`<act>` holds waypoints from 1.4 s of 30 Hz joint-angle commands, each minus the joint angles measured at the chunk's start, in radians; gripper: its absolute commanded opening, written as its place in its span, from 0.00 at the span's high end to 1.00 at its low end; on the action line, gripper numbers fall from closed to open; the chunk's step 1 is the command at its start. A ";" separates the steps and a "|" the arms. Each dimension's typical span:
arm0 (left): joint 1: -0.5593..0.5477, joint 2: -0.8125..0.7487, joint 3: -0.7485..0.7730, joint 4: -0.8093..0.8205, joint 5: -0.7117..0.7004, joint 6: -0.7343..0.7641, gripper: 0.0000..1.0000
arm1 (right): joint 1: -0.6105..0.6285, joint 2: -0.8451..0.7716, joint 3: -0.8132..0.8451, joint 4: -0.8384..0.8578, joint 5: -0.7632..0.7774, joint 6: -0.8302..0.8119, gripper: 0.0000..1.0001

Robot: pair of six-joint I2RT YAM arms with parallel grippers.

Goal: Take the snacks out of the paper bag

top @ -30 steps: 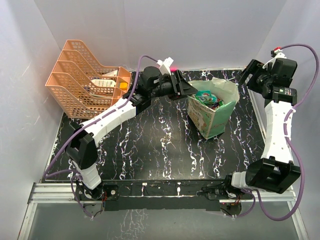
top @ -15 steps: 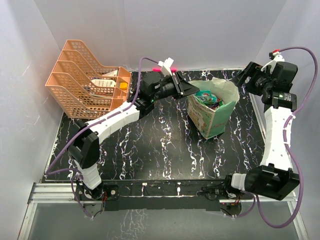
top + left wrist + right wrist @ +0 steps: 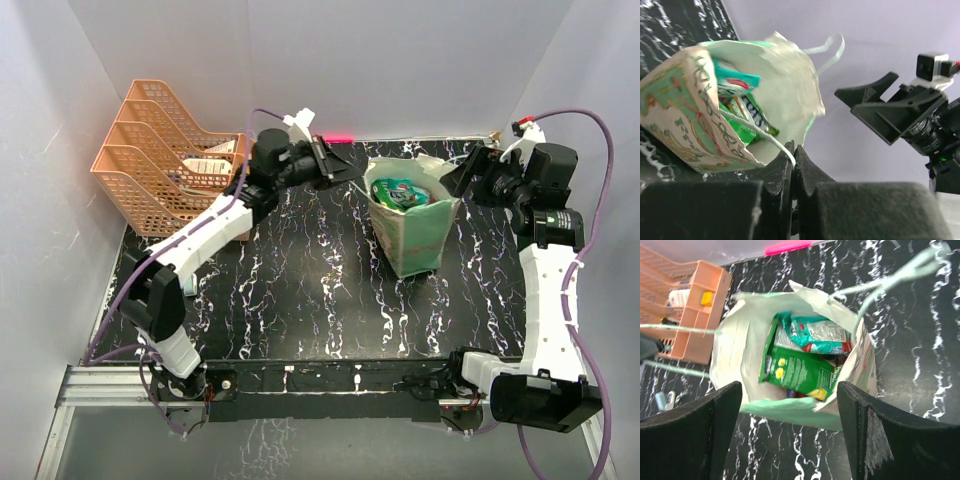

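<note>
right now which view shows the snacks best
Right wrist view: it looks down into the paper bag, green and teal snacks plain. Left wrist view glimpses them sidelong; top external shows only a small patch.

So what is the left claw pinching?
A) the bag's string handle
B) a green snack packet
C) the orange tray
A: the left gripper is shut on the string handle of the paper bag; the snacks lie inside it.

Peach mesh tray rack (image 3: 158, 168), black marbled table (image 3: 300, 300)
</note>
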 commanded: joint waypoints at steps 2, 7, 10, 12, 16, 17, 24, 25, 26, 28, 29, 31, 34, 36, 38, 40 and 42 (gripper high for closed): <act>0.132 -0.154 -0.028 -0.075 0.099 0.021 1.00 | 0.007 -0.042 -0.042 -0.027 -0.210 0.016 0.20; 0.244 -0.174 -0.030 -0.120 0.148 0.035 1.00 | 0.038 -0.101 -0.083 0.024 -0.311 0.076 0.18; 0.286 -0.175 -0.033 -0.132 0.169 0.036 1.00 | 0.061 -0.105 -0.086 0.037 -0.367 0.109 0.18; 0.296 -0.179 -0.038 -0.129 0.172 0.038 1.00 | 0.076 -0.103 -0.086 0.037 -0.378 0.121 0.18; 0.298 -0.183 -0.083 -0.044 0.188 -0.014 0.92 | 0.085 -0.101 -0.087 0.037 -0.354 0.118 0.18; 0.298 -0.181 -0.098 -0.010 0.195 -0.033 0.88 | 0.085 -0.098 -0.085 0.034 -0.353 0.115 0.18; 0.296 -0.154 -0.126 0.103 0.202 -0.096 0.62 | 0.085 -0.082 -0.060 0.013 -0.322 0.095 0.19; 0.296 -0.147 -0.121 0.100 0.200 -0.093 0.58 | 0.085 -0.080 -0.055 0.008 -0.320 0.090 0.19; 0.293 -0.139 -0.118 0.100 0.200 -0.092 0.56 | 0.085 -0.078 -0.052 0.005 -0.317 0.088 0.19; 0.288 -0.123 -0.108 0.091 0.209 -0.095 0.53 | 0.085 -0.079 -0.049 0.001 -0.309 0.083 0.19; 0.282 -0.116 -0.102 0.089 0.214 -0.095 0.53 | 0.085 -0.079 -0.047 -0.002 -0.305 0.079 0.19; 0.270 -0.110 -0.098 0.085 0.218 -0.094 0.53 | 0.085 -0.079 -0.045 -0.006 -0.300 0.075 0.19; 0.264 -0.117 -0.096 0.080 0.207 -0.094 0.72 | 0.085 -0.085 -0.050 -0.008 -0.286 0.071 0.18; 0.264 -0.129 -0.093 0.062 0.196 -0.078 0.80 | 0.085 -0.087 -0.052 -0.014 -0.258 0.069 0.18; 0.264 -0.144 -0.082 0.019 0.174 -0.041 0.89 | 0.085 -0.085 -0.042 -0.026 -0.227 0.065 0.18; 0.263 -0.154 -0.076 -0.006 0.164 -0.029 0.95 | 0.085 -0.075 -0.024 -0.041 -0.199 0.061 0.17; 0.264 -0.155 -0.072 -0.009 0.168 -0.026 1.00 | 0.085 -0.059 -0.002 -0.050 -0.186 0.054 0.16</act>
